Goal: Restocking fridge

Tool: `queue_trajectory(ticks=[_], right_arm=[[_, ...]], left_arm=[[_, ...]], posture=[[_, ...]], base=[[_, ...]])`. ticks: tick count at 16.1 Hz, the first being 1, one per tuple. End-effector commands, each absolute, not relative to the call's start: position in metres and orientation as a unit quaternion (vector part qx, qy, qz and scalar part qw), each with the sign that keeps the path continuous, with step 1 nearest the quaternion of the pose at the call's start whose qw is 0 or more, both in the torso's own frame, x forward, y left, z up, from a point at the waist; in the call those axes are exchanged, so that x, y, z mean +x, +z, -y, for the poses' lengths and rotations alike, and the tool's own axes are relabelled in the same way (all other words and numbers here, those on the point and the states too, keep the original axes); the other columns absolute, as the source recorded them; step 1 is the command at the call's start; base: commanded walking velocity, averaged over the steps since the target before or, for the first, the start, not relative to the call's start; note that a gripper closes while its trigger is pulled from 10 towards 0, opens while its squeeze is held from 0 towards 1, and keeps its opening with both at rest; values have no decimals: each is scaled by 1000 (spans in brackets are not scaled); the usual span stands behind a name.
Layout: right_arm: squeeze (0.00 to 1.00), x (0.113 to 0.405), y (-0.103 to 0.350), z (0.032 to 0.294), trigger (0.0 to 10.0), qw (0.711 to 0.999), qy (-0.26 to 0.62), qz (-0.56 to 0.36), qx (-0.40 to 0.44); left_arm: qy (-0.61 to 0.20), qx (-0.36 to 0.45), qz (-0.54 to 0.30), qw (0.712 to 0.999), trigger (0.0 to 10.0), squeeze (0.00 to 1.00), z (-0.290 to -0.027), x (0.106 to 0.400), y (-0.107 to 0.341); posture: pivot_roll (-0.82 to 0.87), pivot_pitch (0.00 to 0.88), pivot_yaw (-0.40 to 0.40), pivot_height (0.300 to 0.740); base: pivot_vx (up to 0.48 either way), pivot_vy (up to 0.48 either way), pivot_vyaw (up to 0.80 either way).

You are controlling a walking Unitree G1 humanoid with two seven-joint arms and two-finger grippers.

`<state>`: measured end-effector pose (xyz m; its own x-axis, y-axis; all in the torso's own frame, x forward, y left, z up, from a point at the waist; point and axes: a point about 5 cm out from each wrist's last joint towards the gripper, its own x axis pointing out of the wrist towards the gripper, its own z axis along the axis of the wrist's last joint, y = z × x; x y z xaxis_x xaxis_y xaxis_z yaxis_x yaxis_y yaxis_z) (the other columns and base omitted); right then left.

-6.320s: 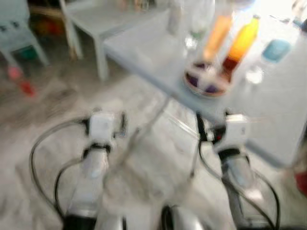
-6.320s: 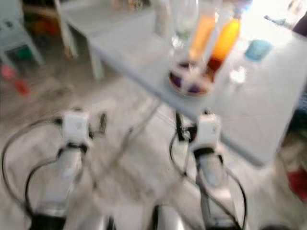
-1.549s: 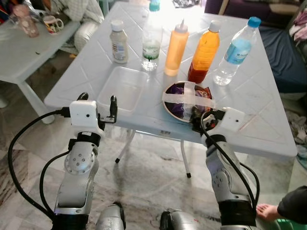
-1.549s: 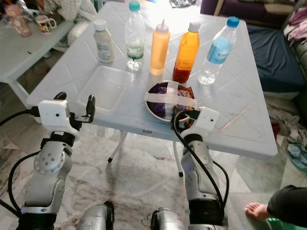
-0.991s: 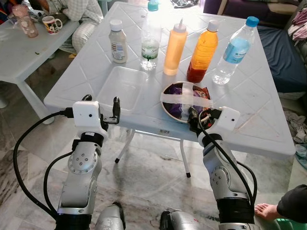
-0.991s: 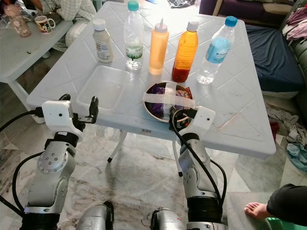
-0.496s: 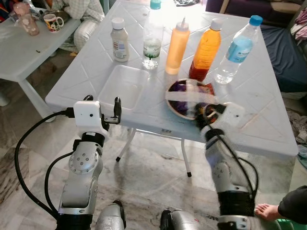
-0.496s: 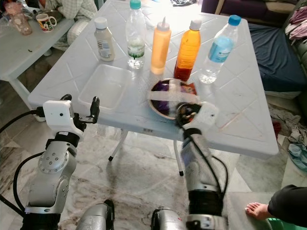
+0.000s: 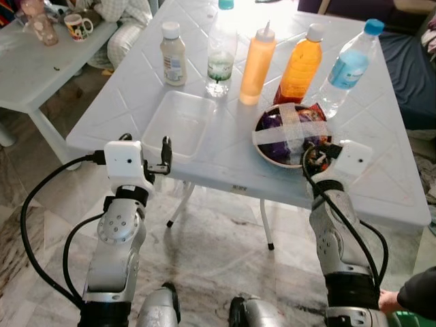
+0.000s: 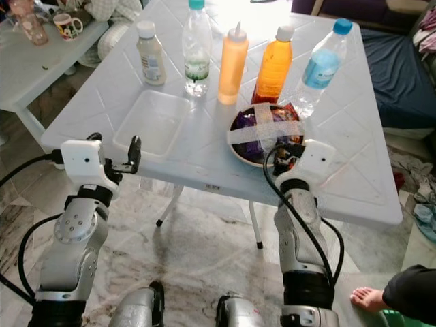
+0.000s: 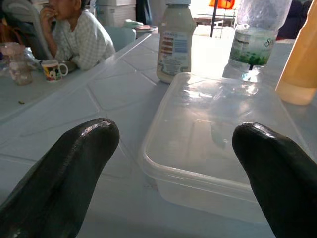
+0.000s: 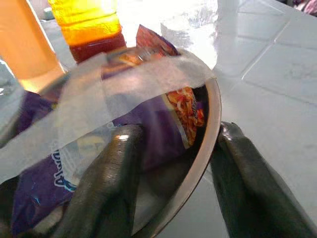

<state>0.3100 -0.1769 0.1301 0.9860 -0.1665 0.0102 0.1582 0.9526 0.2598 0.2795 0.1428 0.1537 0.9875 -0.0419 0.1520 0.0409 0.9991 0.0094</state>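
A metal bowl of purple snack packets, sealed by a cross of white tape, sits near the front edge of the white table. My right gripper is clamped across the bowl's near rim: one finger presses on the packets inside and the other finger sits against the outside. My left gripper hovers open at the table's front left edge, just before an empty clear plastic container. Behind stand a mayonnaise bottle, a green-labelled water bottle, a yellow squeeze bottle, an orange juice bottle and a blue-labelled water bottle.
A second white table with a mug stands at the left, and a person sits at it. Another person's foot rests on the floor at the lower right. Marble floor lies under the table.
The right gripper has moved to the right along the table's front, and the bowl has shifted right with it. The left arm has risen a little. The view has shifted slightly.
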Motion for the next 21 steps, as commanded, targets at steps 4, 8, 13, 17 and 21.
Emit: queue_trajectory(ticks=[4,8,13,17,21], right_arm=[[1000,305,132,173,10000,988,-64,28,135],[1000,299,129,167,10000,984,-60,18,166],[580,275,138,150,10000,973,25,44,224],[0,271,110,144,10000,960,35,-66,270],[0,277,103,147,0,947,17,-96,305]], left_arm=[[-25,8,80,996,10000,0,-141,279,158],[-27,12,84,996,10000,0,-140,281,160],[-30,14,86,996,10000,0,-138,280,159],[-34,13,86,996,10000,0,-136,280,158],[-33,15,86,996,10000,0,-137,281,158]], posture=[[103,192,-25,740],[105,187,-24,740],[96,191,-34,740],[95,188,-38,740],[100,187,-43,740]], base=[[0,0,0],[0,0,0],[0,0,0],[0,0,0],[0,0,0]])
